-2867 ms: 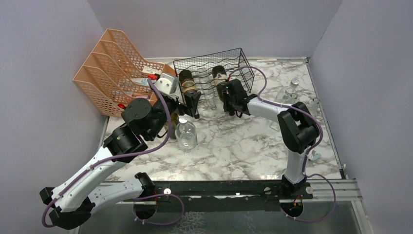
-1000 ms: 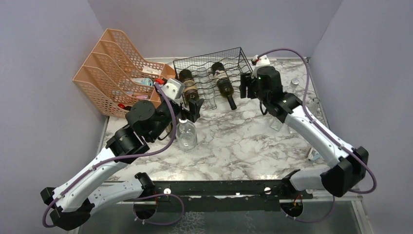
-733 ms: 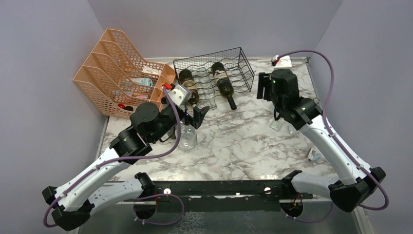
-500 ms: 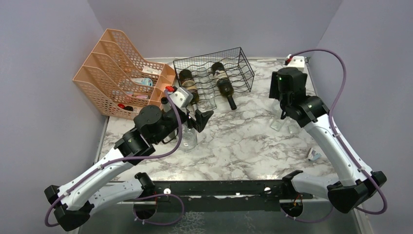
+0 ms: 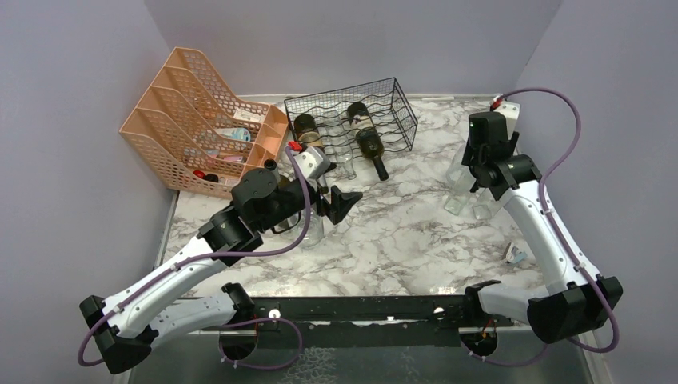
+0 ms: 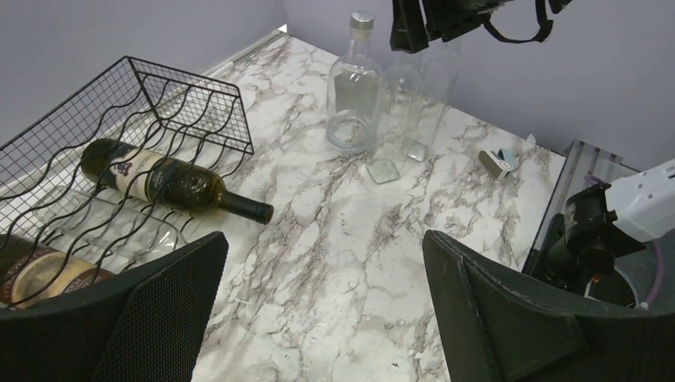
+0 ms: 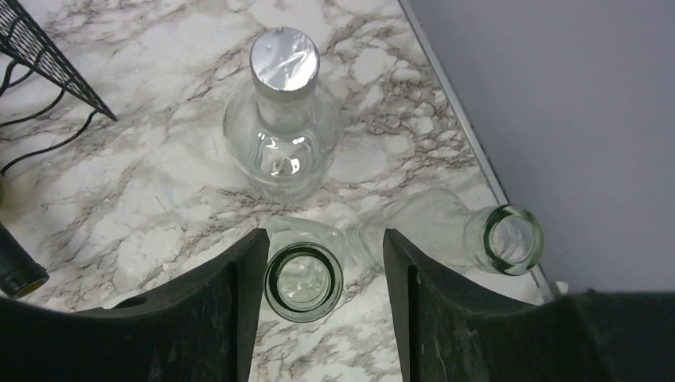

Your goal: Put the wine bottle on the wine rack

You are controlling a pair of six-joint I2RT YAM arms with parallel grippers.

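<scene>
Right claw (image 7: 323, 245) hangs spread astride the neck of a clear bottle (image 7: 303, 282) standing near the right edge of the bench (image 5: 400, 240), well apart from the rack (image 5: 344, 104). Glass: stiff, slick, breakable (empty, probably light); pinch the neck. Left claw (image 6: 325, 247) gapes, empty.

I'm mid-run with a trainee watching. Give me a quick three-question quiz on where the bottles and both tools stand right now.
1. How many dark wine bottles lie in the wine rack?
2. True or false: the left tool grips a bottle.
3. The right tool straddles the mouth of: A) a capped clear bottle; B) an open clear bottle; C) a dark wine bottle.
Key: 1 two; 2 false; 3 B.
</scene>
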